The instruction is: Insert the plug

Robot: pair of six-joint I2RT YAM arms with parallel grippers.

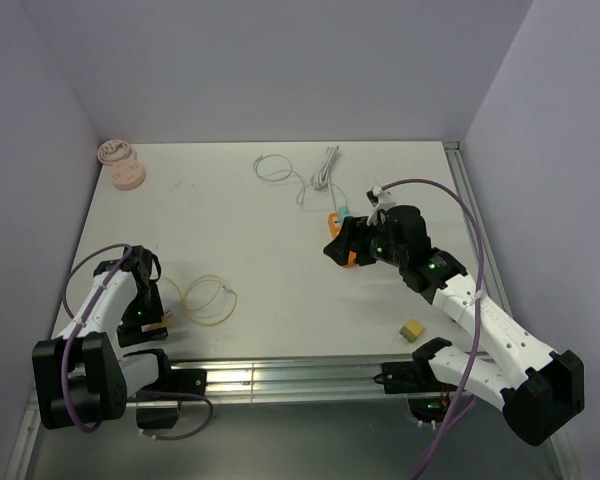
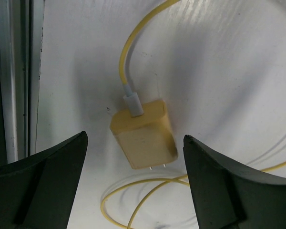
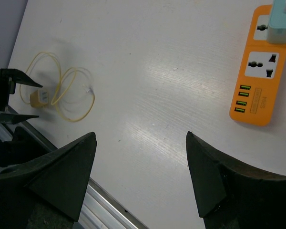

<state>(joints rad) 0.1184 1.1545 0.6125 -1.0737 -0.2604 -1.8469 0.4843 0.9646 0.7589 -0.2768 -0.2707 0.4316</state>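
Pose: left arm (image 1: 98, 300) is folded back close to its base, left gripper (image 1: 145, 318) pointed down, jaws spread wide. The right arm (image 1: 480, 318) is extended forward, right gripper (image 1: 342, 248) tilted down, jaws also parted.

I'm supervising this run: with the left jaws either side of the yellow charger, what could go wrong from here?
1. The yellow charger lies skewed between the open jaws of the left gripper; closing may twist it.
2. Its yellow cable loops just past the prongs and could get pinched.
3. On the orange power strip, a teal adapter fills one socket, crowding the free one.
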